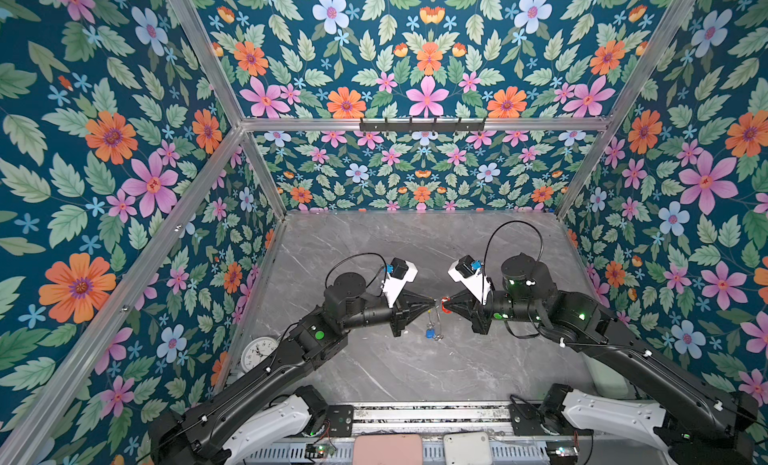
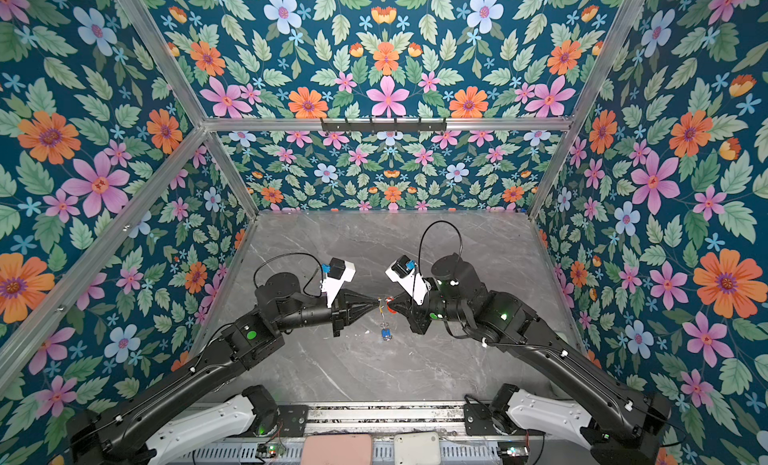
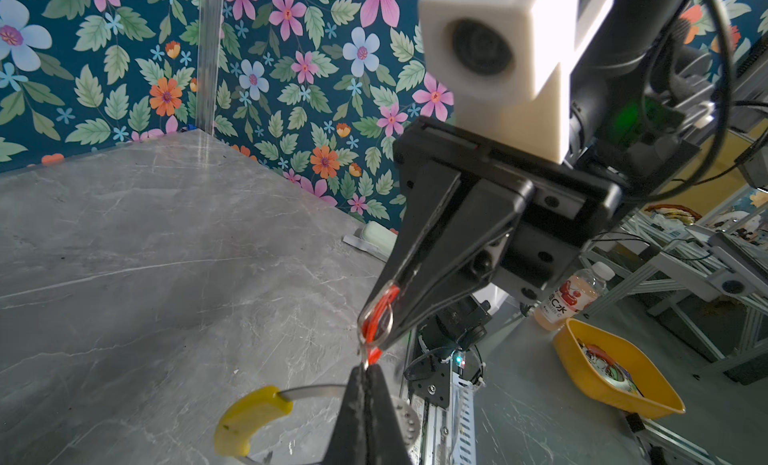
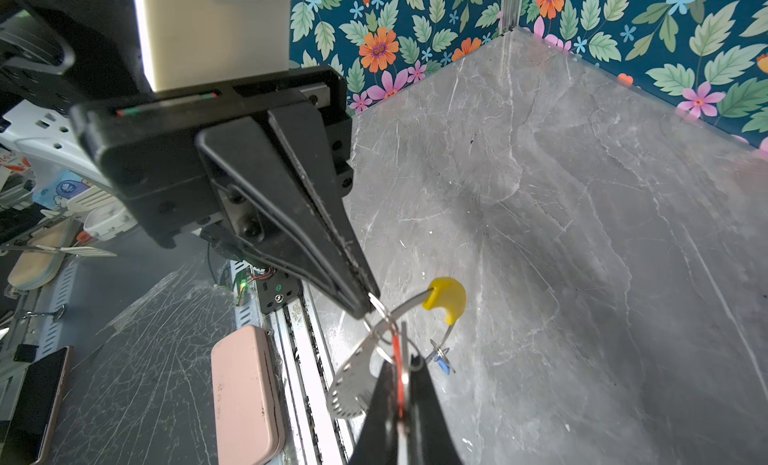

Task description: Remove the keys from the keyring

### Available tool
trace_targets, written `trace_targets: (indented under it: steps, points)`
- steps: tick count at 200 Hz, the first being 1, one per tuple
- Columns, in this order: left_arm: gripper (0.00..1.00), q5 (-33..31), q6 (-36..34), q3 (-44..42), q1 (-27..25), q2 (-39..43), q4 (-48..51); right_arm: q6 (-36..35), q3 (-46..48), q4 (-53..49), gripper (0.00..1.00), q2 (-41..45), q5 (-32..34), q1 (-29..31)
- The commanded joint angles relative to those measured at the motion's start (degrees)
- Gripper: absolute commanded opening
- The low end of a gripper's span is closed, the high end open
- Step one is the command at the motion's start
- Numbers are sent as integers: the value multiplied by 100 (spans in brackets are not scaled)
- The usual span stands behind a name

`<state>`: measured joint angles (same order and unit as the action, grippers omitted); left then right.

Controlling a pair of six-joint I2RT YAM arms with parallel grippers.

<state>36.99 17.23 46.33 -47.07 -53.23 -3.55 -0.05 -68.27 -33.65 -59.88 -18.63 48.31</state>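
At the centre of both top views, the black left gripper (image 1: 434, 304) and black right gripper (image 1: 446, 306) meet tip to tip above the grey marble table (image 1: 415, 371). The left one's jaws are pressed together on the thin grey-silver keyring (image 3: 249, 417) with a yellow arc, while the right one's pinch the red-tagged key (image 3: 376, 317). The blue-tagged key (image 1: 429, 333) hangs from the ring just below them.

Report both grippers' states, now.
Left gripper: closed on the keyring.
Right gripper: closed on the red key.
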Motion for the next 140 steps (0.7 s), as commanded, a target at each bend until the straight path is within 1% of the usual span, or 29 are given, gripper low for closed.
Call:
trace_targets:
  steps: [1, 36, 59, 82, 119, 140]
  points:
    - [0, 249, -157, 86, 10, -68, 133, -221, -123, -191, 0, -32, 117, 11]
    - [0, 581, -191, 45, 16, -73, 98, -463, -182, -296, 0, -33, 175, 13]
    - [0, 661, -181, 51, 21, -86, 44, -620, -271, -380, 0, -33, 149, 24]
    - [0, 729, -190, 93, 22, -142, 85, -842, -500, -695, 0, -121, 147, 45]
    - [0, 912, -219, 114, 22, -236, 97, -1186, -876, -1071, 0, -372, 597, 326]
    - [0, 967, -247, 105, 22, -258, 97, -1272, -1015, -1130, 0, -445, 689, 350]
